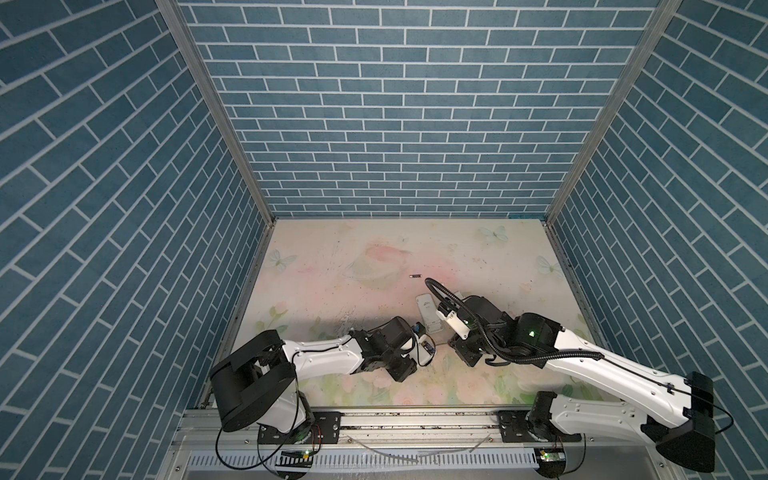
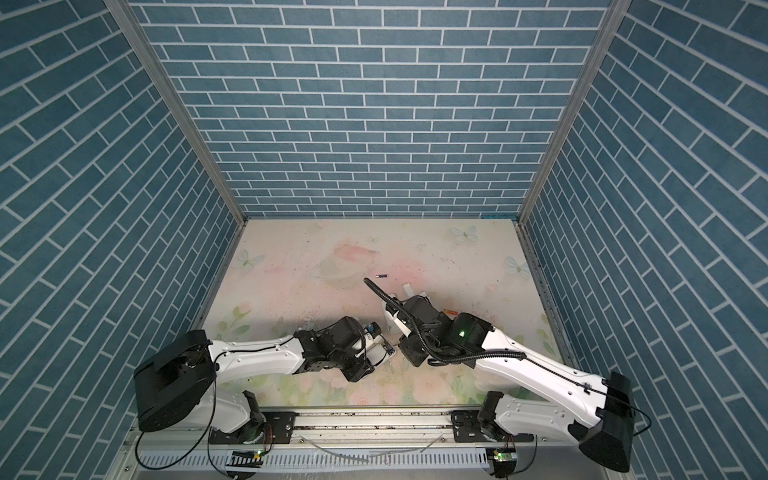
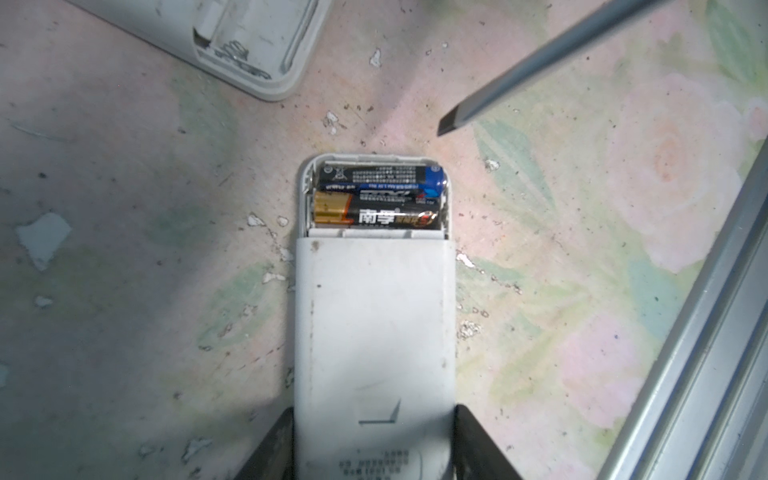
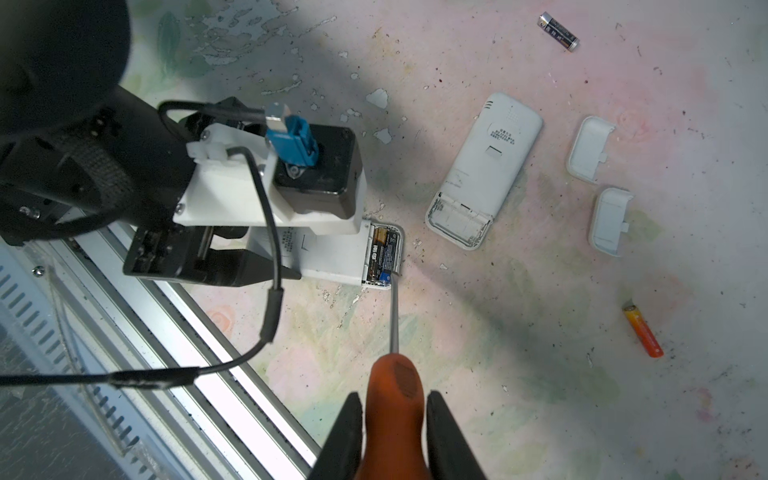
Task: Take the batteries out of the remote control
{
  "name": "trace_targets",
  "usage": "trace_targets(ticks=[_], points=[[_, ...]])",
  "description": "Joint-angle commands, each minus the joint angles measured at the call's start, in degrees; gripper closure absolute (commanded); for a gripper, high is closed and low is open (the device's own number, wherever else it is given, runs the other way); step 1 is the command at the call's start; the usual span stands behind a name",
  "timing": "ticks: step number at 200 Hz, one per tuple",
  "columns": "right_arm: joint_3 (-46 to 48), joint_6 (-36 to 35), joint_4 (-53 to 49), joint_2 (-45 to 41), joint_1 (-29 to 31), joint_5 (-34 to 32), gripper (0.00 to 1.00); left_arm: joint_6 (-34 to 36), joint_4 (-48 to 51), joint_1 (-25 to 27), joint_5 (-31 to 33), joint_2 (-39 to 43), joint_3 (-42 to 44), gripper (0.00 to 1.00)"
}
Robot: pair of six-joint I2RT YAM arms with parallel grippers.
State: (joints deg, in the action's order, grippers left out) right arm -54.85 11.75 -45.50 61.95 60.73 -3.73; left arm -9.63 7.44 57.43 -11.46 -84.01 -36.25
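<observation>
- Your left claw (image 3: 374,419) has its jaws set apart, clamped on the sides of a white oblong plastic remote control (image 3: 374,324).
- In its uncovered bay, beyond the fingertips, two batteries lie side by side: a black-and-blue cylinder (image 3: 382,176) and a black-and-gold cylinder (image 3: 374,216).
- Your right claw (image 4: 395,432) is closed narrow on an orange-handled screwdriver (image 4: 392,374), whose blade tip sits just beside the bay's corner, not touching.
- A loose black battery (image 4: 559,31) and an orange battery (image 4: 643,330) lie on the flowered counter (image 4: 498,332), well apart from both claws.
</observation>
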Motion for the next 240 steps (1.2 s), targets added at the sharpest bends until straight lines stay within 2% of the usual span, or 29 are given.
trace_targets(ticks=[1, 240], points=[[-1.7, 1.4, -1.2, 0.3, -0.1, 0.9, 1.00, 0.1, 1.4, 0.5, -0.2, -0.3, -0.3, 0.58], [2.1, 3.1, -0.7, 1.5, -0.1, 3.3, 1.00, -0.1, 0.9, 0.5, -0.2, -0.3, 0.1, 0.58]])
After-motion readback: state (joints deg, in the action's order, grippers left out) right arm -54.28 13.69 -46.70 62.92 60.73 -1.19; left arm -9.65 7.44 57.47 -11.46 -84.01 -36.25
